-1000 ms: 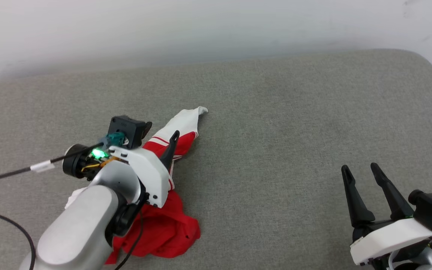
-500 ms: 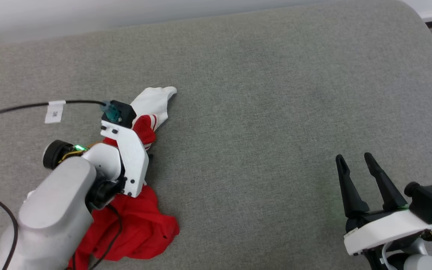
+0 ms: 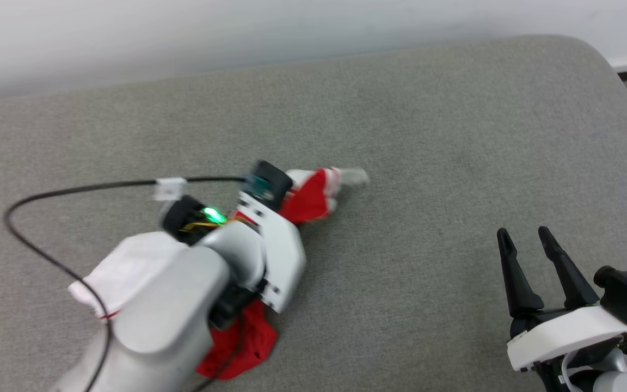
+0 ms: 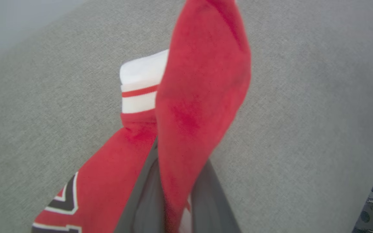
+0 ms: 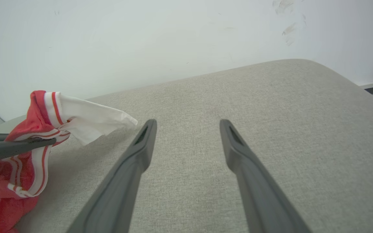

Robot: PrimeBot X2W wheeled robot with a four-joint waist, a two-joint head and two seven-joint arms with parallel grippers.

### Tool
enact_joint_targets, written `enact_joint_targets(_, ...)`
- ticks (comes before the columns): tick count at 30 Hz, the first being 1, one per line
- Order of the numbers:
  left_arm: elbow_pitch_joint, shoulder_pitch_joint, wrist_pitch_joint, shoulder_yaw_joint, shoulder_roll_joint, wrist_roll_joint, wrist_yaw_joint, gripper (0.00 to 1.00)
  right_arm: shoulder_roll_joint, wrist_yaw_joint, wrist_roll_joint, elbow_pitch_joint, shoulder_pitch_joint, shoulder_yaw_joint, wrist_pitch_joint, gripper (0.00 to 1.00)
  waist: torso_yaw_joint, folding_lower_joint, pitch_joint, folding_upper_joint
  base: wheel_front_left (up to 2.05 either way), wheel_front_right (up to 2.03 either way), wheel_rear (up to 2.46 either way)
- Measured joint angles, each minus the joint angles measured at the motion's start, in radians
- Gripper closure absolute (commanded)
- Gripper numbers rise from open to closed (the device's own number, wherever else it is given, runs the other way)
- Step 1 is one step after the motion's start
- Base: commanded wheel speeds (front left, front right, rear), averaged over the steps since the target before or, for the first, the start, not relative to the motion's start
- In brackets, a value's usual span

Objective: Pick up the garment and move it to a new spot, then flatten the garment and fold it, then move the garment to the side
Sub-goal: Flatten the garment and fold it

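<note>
left gripper (image 4: 177, 171) pinches crumpled red garment (image 4: 202, 81)

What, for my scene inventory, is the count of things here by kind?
red-and-white shirt: 1
grippers: 2 (left gripper, right gripper)
black cable: 1
grey cushioned surface: 1
total: 5
</note>
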Motion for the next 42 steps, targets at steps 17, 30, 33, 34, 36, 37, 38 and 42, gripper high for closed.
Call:
enact_joint_targets(17, -0.023, 0.153, -0.125, -0.199, -0.156, 0.019, -0.059, 0.0, 0.0, 0.0, -0.012, -0.04, 0.021, -0.016, 0.031, 0.0, 0.039, 0.0, -0.014, 0.0, 0.0, 0.0, 0.0)
enact_joint_targets(30, -0.127, 0.218, -0.385, -0.039, -0.103, 0.032, 0.098, 0.0, 0.0, 0.0, -0.024, -0.057, 0.055, -0.034, 0.044, 0.0, 0.08, 0.0, -0.102, 0.0, 0.0, 0.0, 0.0)
enact_joint_targets(33, -0.151, 0.26, -0.408, 0.023, -0.065, 0.011, 0.159, 0.0, 0.0, 0.0, -0.024, -0.061, 0.069, -0.038, 0.052, 0.0, 0.088, -0.0001, -0.126, 0.0, 0.0, 0.0, 0.0)
enact_joint_targets(34, -0.157, 0.275, -0.416, 0.049, -0.049, 0.001, 0.18, 0.0, 0.0, 0.0, -0.025, -0.063, 0.073, -0.039, 0.053, 0.0, 0.09, -0.0001, -0.134, 0.0, 0.0, 0.0, 0.0)
enact_joint_targets(36, -0.165, 0.304, -0.418, 0.094, -0.011, -0.015, 0.219, 0.0, 0.0, 0.0, -0.027, -0.067, 0.086, -0.04, 0.059, 0.0, 0.094, -0.0001, -0.15, 0.0, 0.0, 0.0, 0.0)
enact_joint_targets(37, -0.17, 0.317, -0.419, 0.111, 0.008, -0.023, 0.236, 0.0, 0.0, 0.0, -0.027, -0.068, 0.089, -0.041, 0.062, 0.0, 0.095, 0.0, -0.157, 0.0, 0.0, 0.0, 0.0)
enact_joint_targets(38, -0.171, 0.331, -0.414, 0.131, 0.028, -0.03, 0.251, 0.0, 0.0, 0.0, -0.027, -0.071, 0.092, -0.04, 0.062, 0.0, 0.096, -0.0001, -0.163, 0.0, 0.0, 0.0, 0.0)
enact_joint_targets(42, -0.182, 0.359, -0.352, 0.17, 0.102, -0.071, 0.266, 0.0, 0.0, 0.0, -0.027, -0.079, 0.102, -0.042, 0.069, 0.0, 0.097, -0.0001, -0.17, 0.0, 0.0, 0.0, 0.0)
